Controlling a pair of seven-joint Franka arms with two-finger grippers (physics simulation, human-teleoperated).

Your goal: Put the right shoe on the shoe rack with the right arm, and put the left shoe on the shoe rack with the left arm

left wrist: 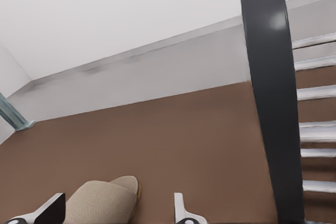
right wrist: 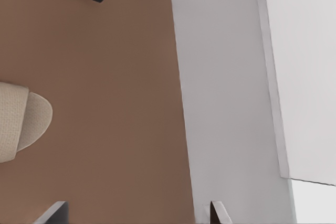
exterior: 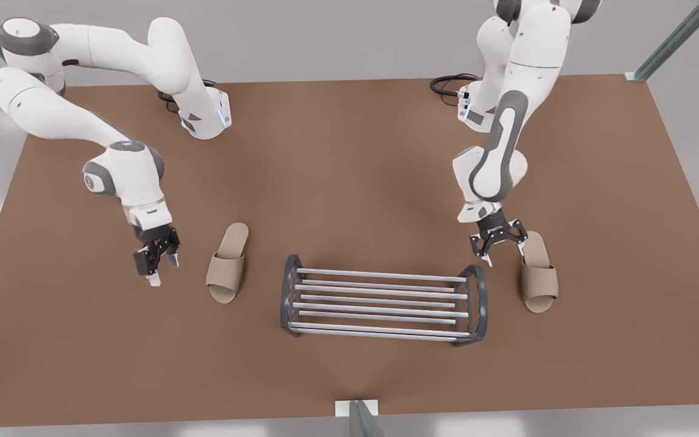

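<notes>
Hovering open-jawed, the left arm (exterior: 510,121) is hanging at one slipper (exterior: 538,273) by the rack (exterior: 380,303); the right arm (exterior: 113,176), jaws open too, beside the other slipper (exterior: 227,262).

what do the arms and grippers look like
The left arm and right arm are alike: white rounded segments with grey joint bands, and black cables at the bases. The left gripper and right gripper are small, black and two-fingered, with pale fingertips.

In the left wrist view the edge cuts off the left shoe (left wrist: 100,203) and shoe rack (left wrist: 268,103).
</notes>
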